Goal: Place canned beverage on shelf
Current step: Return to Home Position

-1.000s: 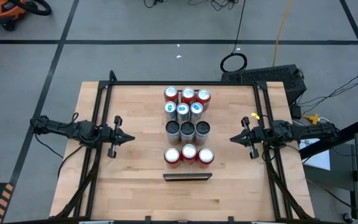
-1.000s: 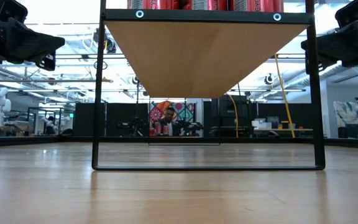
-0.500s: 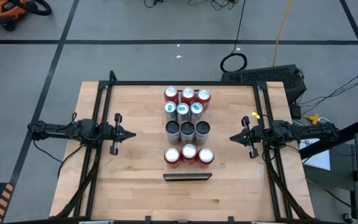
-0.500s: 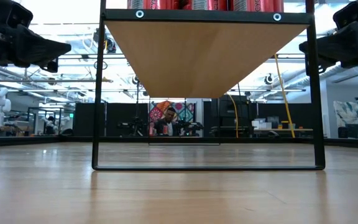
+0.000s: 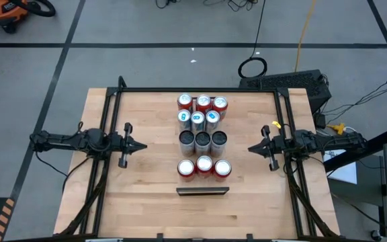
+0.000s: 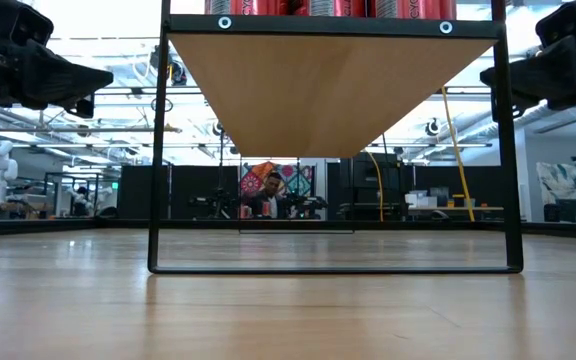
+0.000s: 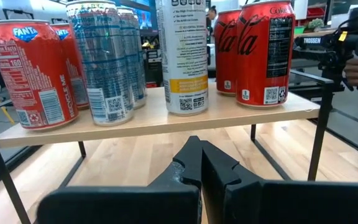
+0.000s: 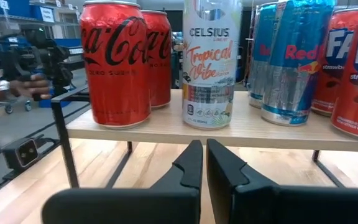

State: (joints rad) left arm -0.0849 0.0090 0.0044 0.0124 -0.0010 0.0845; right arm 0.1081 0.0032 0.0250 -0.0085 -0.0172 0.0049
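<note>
High view shows twelve cans (image 5: 202,138) standing in rows of three on the shelf (image 5: 203,154) — placing looks done — with the left gripper (image 5: 140,146) and right gripper (image 5: 252,149) clenched empty, flanking it well apart.

Far red cans (image 5: 203,102): three
Blue cans (image 5: 197,122): three
White cans (image 5: 202,140): three
Near red cans (image 5: 204,165): three
Total: twelve, in four rows
Shelf (image 7: 166,119): one

The shelf (image 7: 166,120) carries twelve upright cans (image 5: 203,142) in four rows of three.
</note>
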